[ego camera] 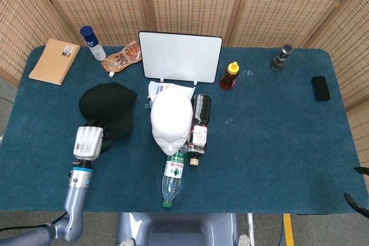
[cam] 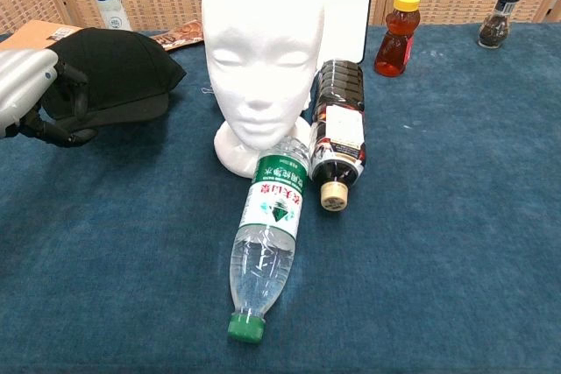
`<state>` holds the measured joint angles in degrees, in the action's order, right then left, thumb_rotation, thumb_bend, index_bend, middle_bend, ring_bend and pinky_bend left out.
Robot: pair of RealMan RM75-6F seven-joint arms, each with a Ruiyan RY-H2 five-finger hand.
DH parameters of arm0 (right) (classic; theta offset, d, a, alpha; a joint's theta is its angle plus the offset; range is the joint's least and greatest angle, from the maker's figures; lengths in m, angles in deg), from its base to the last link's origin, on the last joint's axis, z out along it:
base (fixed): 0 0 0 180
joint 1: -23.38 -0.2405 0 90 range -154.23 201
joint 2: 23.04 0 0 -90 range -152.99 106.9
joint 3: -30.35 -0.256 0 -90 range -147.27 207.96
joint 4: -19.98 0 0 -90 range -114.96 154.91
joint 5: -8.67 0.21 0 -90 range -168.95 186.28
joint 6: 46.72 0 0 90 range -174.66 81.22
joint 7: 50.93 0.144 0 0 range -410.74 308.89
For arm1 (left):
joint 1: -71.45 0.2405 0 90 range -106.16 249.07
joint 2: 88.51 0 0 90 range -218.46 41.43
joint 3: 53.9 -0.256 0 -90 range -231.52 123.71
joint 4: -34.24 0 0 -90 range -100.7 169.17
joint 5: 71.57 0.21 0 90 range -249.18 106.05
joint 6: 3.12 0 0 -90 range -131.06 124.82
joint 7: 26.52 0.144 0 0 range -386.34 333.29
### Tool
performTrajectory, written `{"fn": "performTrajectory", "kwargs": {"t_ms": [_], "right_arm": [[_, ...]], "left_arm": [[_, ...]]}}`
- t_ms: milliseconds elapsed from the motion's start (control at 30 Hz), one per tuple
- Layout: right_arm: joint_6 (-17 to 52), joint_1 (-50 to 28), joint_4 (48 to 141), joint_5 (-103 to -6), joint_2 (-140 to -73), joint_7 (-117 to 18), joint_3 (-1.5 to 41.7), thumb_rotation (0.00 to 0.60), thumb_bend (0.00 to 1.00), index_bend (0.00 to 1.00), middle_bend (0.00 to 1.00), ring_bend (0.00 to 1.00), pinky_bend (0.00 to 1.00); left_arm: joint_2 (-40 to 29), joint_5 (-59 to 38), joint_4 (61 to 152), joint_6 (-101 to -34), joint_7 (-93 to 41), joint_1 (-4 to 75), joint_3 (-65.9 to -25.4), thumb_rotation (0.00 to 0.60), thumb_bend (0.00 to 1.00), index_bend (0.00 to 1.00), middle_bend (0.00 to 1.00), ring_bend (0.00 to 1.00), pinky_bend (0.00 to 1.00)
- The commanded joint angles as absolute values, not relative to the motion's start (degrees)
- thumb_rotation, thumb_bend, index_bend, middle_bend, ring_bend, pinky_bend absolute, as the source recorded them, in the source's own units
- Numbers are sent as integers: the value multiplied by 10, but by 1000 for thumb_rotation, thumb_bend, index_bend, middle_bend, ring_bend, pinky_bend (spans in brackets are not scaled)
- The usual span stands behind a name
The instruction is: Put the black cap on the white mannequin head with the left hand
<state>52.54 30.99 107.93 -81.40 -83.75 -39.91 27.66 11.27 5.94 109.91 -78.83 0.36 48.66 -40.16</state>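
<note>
The black cap (ego camera: 108, 106) (cam: 118, 74) hangs above the table, left of the white mannequin head (ego camera: 171, 120) (cam: 261, 50). My left hand (ego camera: 87, 141) (cam: 31, 98) grips the cap's brim from the near side, its dark fingers wrapped around the edge. The mannequin head stands upright facing me, bare on top. Only the tips of my right hand (ego camera: 357, 191) show at the lower right edge of the head view, far from everything.
A water bottle (ego camera: 173, 176) and a dark bottle (ego camera: 199, 122) lie in front of and beside the mannequin. Behind stand a whiteboard (ego camera: 180, 56), honey bottle (ego camera: 229, 75), blue-capped bottle (ego camera: 90, 42), snack pouch (ego camera: 122, 57), notebook (ego camera: 54, 61), grinder (ego camera: 282, 57) and black case (ego camera: 320, 87).
</note>
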Motion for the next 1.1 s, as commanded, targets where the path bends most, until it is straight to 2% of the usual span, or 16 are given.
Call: {"fn": "performTrajectory", "kwargs": {"t_ms": [33, 300, 500, 867, 1100], "right_arm": [[526, 310, 1082, -814, -836, -402, 276, 600, 198, 319, 368, 325, 318], [532, 311, 1092, -818, -833, -409, 274, 600, 199, 319, 368, 325, 318], [536, 314, 1097, -818, -828, -413, 273, 600, 198, 319, 368, 325, 318], [538, 314, 1114, -823, -822, -429, 273, 600, 198, 319, 368, 325, 318], [542, 316, 1125, -827, -818, -433, 274, 600, 199, 319, 368, 325, 318]], "left_arm": [[102, 58, 1103, -792, -2, 478, -391, 600, 251, 603, 496, 344, 573], [95, 42, 1075, -774, -13, 456, -378, 600, 245, 528, 420, 270, 500], [100, 23, 1045, -764, -26, 444, -371, 600, 244, 413, 337, 202, 441], [114, 0, 981, -731, -70, 420, -368, 600, 265, 409, 318, 192, 437], [134, -14, 920, -704, -109, 401, -364, 600, 326, 409, 318, 191, 455]]}}
